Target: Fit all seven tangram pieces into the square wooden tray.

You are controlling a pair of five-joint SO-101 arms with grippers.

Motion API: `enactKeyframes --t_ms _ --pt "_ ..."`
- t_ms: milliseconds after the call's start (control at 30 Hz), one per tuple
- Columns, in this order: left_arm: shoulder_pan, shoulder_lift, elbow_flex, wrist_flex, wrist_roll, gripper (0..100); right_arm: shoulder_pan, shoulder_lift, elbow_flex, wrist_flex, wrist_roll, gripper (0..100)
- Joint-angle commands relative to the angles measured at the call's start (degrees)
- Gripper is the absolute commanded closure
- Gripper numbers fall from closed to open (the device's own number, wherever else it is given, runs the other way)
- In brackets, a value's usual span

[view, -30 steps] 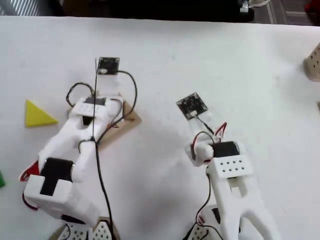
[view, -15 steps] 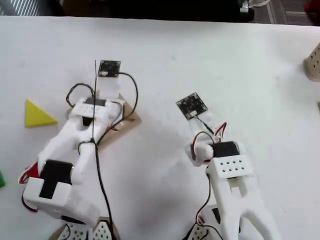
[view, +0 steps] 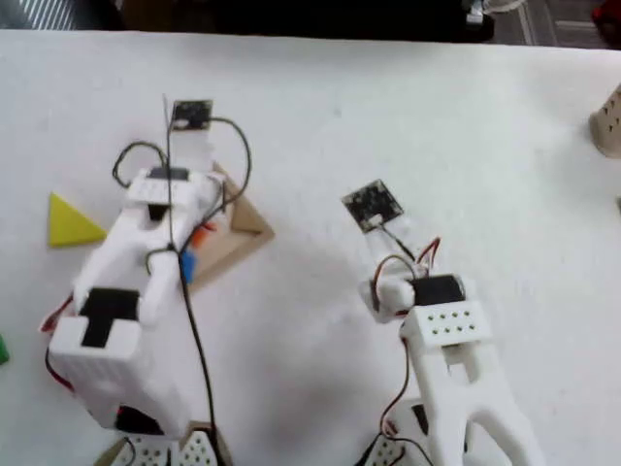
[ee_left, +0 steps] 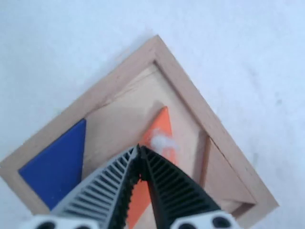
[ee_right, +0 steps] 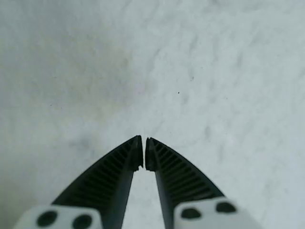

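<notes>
Left claw (ee_left: 139,152) closed over orange piece (ee_left: 161,128)

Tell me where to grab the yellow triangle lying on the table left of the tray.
Come straight down: the yellow triangle lies flat on the table, so only its thin edges offer a hold. Pinch across the wide end, by the straight side facing away from the tray; the narrow tip pointing toward the tray would likely slip out.
</notes>
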Motion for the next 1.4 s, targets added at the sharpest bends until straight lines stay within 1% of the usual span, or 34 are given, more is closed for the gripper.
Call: enactKeyframes --t_ms 0,100,200,267,367,433,500,633,700,800,867,933,1200,1367 --pt "-3.12 4.70 -7.21 -1.93 2.90 98 0.66 -0.04 -1.67 -1.27 -0.53 98.1" --pt "-3.82 6.99 -9.58 -1.85 8.09 98 0.66 -0.04 -1.23 -1.36 -0.53 98.1" --pt "-4.00 7.08 -9.85 -1.85 8.09 98 0.66 -0.04 -1.14 -1.36 -0.53 98.1" --pt "-4.18 6.64 -10.20 -0.44 8.09 98 0.66 -0.04 -1.14 -1.45 -0.53 98.1" --pt "-5.58 2.07 -9.49 1.93 8.09 98 0.66 -0.04 -1.14 -1.45 -0.53 98.1" --pt "-5.85 -2.07 -5.71 1.05 8.09 98 0.57 -0.04 -0.88 -2.33 -0.53 98.1" --pt "-4.97 -6.64 0.35 -2.37 8.09 98 0.57 -0.04 -0.79 -2.59 -0.53 98.1" --pt "-1.10 -18.15 14.95 -11.16 8.00 98 0.40 -0.04 -0.79 -2.59 -0.53 98.1" --pt "1.54 -23.16 21.27 -13.54 7.74 98 0.48 -0.04 -0.79 -2.59 -0.53 98.1" --pt "5.85 -25.63 25.76 -12.48 1.14 98 0.57 -0.04 -0.79 -2.59 -0.53 98.1" --pt "6.90 -24.22 25.67 -10.37 -1.67 98 0.57 -0.04 -0.79 -2.59 -0.53 98.1" --pt "6.64 -21.23 23.38 -8.62 -1.58 98 0.57 -0.04 -0.79 -2.59 -0.53 98.1" --pt "2.59 -5.14 5.19 2.46 -1.58 98 0.57 -0.04 -0.79 -2.59 -0.53 98.1" --pt "0.31 -0.66 -0.88 2.90 -1.58 98 0.57 -0.04 -0.79 -2.59 -0.53 98.1"
